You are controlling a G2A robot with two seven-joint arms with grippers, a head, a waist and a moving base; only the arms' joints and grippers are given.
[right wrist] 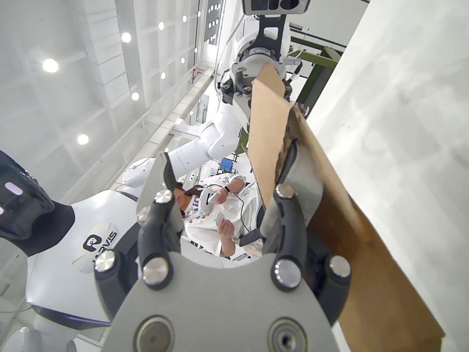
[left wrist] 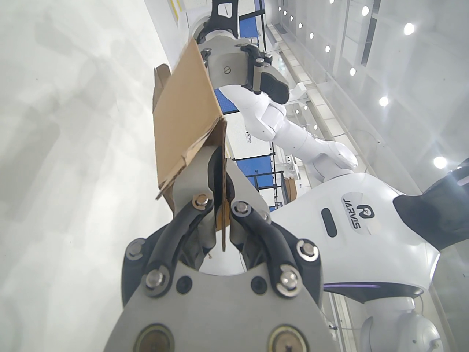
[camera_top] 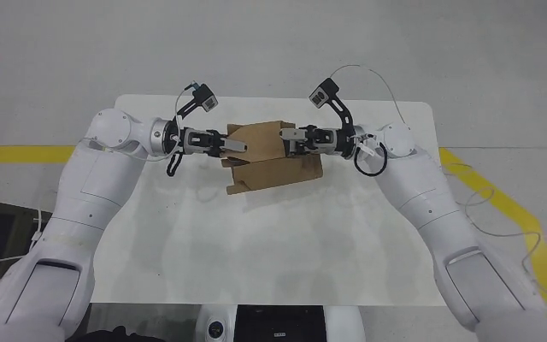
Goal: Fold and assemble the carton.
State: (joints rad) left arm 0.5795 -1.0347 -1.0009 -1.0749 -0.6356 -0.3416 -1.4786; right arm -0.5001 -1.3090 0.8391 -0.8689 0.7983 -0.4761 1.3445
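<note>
Clamping a carton (camera_top: 272, 162) flap, the left tool (left wrist: 217, 161) braces it so the wide-open right tool (camera_top: 291, 139) can press a panel

Both arms bend inward at the far side, grippers facing each other. The left gripper (camera_top: 240, 147) pinches the carton (camera_top: 273, 167); the right gripper (camera_top: 291, 138) is spread wide.
</note>
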